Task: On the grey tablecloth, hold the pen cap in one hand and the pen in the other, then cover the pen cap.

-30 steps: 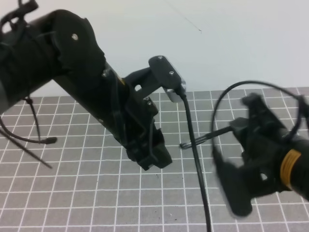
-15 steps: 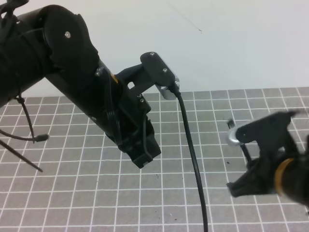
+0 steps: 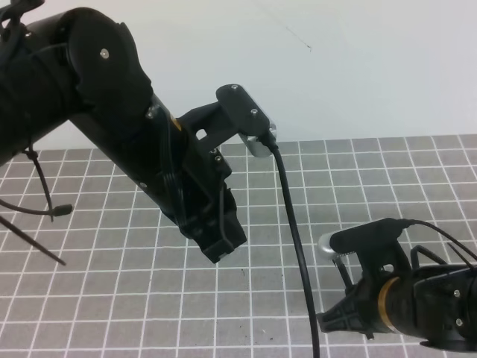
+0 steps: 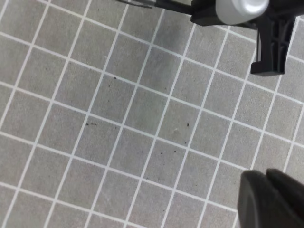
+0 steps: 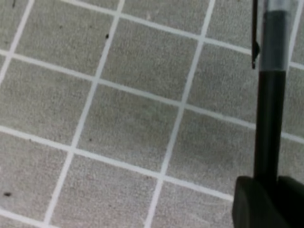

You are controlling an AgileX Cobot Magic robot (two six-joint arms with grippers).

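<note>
In the right wrist view the black pen (image 5: 267, 118) runs upright along the right side, just above the grey tablecloth (image 5: 133, 118). The pen cap (image 5: 275, 28) sits on its far end, with the slim clip beside it. My right gripper (image 5: 273, 190) is shut on the pen's near end. From the exterior high view the right gripper (image 3: 335, 319) hangs low at the front right, and the pen shows only as a thin dark line. My left gripper (image 3: 222, 246) hovers over the cloth's middle, shut and empty, as its fingertips (image 4: 270, 199) show.
A thick black cable (image 3: 298, 246) drops from the left wrist camera (image 3: 250, 119) to the front edge between both arms. Thin cables (image 3: 45, 212) trail at the far left. The right arm's silver camera (image 4: 240, 9) shows at the top of the left wrist view.
The right arm swung down and toward the front with the pen. The left gripper closed with nothing in it and drew back slightly to the left.
</note>
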